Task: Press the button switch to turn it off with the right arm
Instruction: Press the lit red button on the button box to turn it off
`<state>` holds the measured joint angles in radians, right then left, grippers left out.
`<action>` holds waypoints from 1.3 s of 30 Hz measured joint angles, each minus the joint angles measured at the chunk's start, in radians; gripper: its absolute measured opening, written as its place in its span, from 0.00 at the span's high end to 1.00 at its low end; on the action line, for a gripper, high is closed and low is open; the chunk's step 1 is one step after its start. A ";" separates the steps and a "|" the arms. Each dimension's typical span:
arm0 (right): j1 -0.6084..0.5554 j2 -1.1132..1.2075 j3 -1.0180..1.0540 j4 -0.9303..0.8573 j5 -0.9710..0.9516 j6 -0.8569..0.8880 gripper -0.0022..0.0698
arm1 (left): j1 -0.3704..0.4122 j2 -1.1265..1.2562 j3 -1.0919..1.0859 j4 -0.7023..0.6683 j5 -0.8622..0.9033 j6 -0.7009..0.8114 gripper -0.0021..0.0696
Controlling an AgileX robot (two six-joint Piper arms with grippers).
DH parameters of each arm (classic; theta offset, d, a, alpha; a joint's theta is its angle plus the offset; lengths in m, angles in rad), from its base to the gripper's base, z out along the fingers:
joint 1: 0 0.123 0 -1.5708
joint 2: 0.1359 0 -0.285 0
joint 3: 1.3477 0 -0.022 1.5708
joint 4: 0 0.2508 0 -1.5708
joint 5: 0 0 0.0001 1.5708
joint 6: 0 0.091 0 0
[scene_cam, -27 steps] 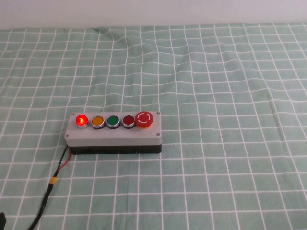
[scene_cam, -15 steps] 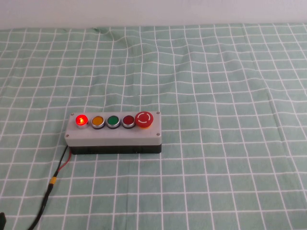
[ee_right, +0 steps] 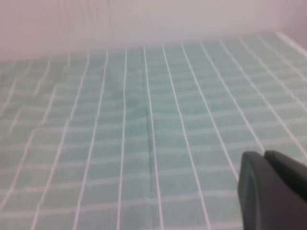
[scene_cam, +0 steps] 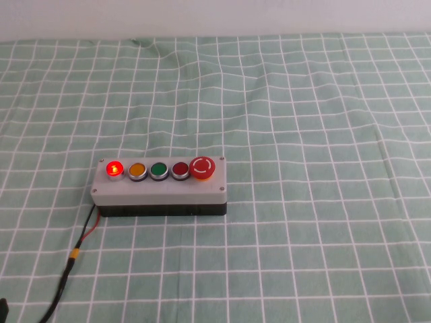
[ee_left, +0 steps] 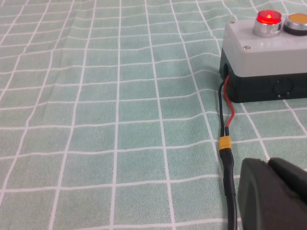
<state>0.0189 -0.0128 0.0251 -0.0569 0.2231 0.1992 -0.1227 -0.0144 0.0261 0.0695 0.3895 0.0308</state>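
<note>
A grey button box (scene_cam: 159, 189) lies on the green checked cloth, left of centre. Its row holds a lit red button (scene_cam: 114, 168), an orange one (scene_cam: 137, 170), a green one (scene_cam: 159, 170), a dark red one (scene_cam: 180, 169) and a large red mushroom button (scene_cam: 202, 167). Only a dark tip of my left arm shows in the high view, at the bottom left corner. My left gripper (ee_left: 266, 163) is shut and empty, low beside the box's cable (ee_left: 226, 143), a short way from the box (ee_left: 268, 52) and its lit button (ee_left: 268, 18). My right gripper (ee_right: 264, 154) is shut over bare cloth, with the box out of its view.
A black cable with red wire and a yellow joint (scene_cam: 74, 254) runs from the box's left end toward the near table edge. The cloth (scene_cam: 303, 134) has soft wrinkles at the back. A pale wall (scene_cam: 215, 17) borders the far side.
</note>
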 joint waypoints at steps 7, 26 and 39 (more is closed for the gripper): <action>0.000 0.000 0.000 0.000 -0.400 0.000 0.99 | 0.000 0.000 0.000 0.000 0.000 0.000 0.98; 0.000 -0.002 0.000 0.007 -1.102 0.006 0.99 | 0.000 0.000 0.000 0.000 0.000 0.000 0.98; -0.001 -0.002 -0.462 0.026 -0.613 0.161 0.99 | 0.000 0.000 0.000 0.000 0.000 0.000 0.98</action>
<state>0.0183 -0.0144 -0.4365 -0.0305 -0.3901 0.3603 -0.1227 -0.0144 0.0261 0.0695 0.3895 0.0308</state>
